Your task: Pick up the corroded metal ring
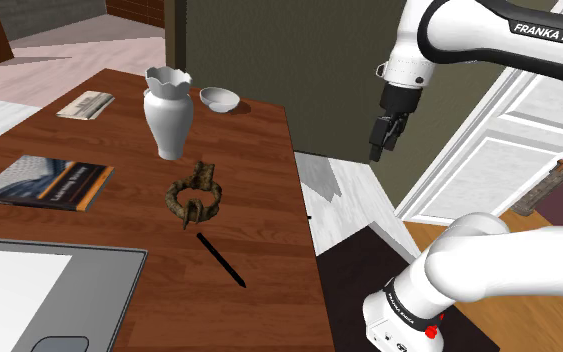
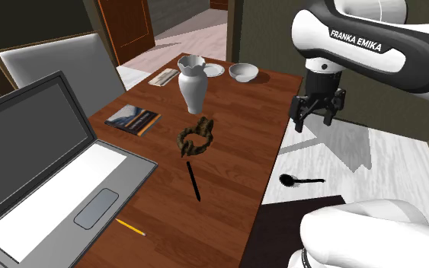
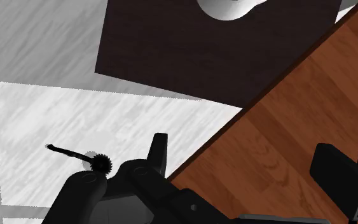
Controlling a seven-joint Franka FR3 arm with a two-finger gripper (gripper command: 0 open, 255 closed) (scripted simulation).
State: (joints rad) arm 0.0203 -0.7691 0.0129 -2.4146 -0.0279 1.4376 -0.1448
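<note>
The end effector [image 2: 316, 119] hangs with its two black fingers [image 2: 300, 122] spread apart and nothing between them. In the second exterior view it sits off the surface's [image 2: 243, 129] right-hand edge, over the pale floor [image 2: 372, 152]. In the wrist view that brown wooden edge runs diagonally across the gap between the fingers.

The ring [image 1: 194, 197] is well apart from the end effector, lying near the middle of the surface. It is a lumpy, dark brown loop resting roughly flat, its opening facing up. It looks longer one way than the other. In the second exterior view its long axis runs from the vase [image 2: 193, 84] at one end toward the black pen [image 2: 194, 181] at the other. A knobbly piece rises from the end nearer the vase.

The white vase stands upright just beyond the ring, with a wavy rim; I cannot tell what is inside it. A small white bowl [image 1: 219, 98] sits past the vase near the far edge, its white inside open to view. In the second exterior view a flat white dish [image 2: 214, 70] lies beside the bowl.

A book [image 1: 44, 183] lies flat to the shoulder view's left of the ring, and an open laptop [image 2: 45, 167] takes up the near corner. A yellow pencil [image 2: 130, 226] lies just by the laptop.
</note>
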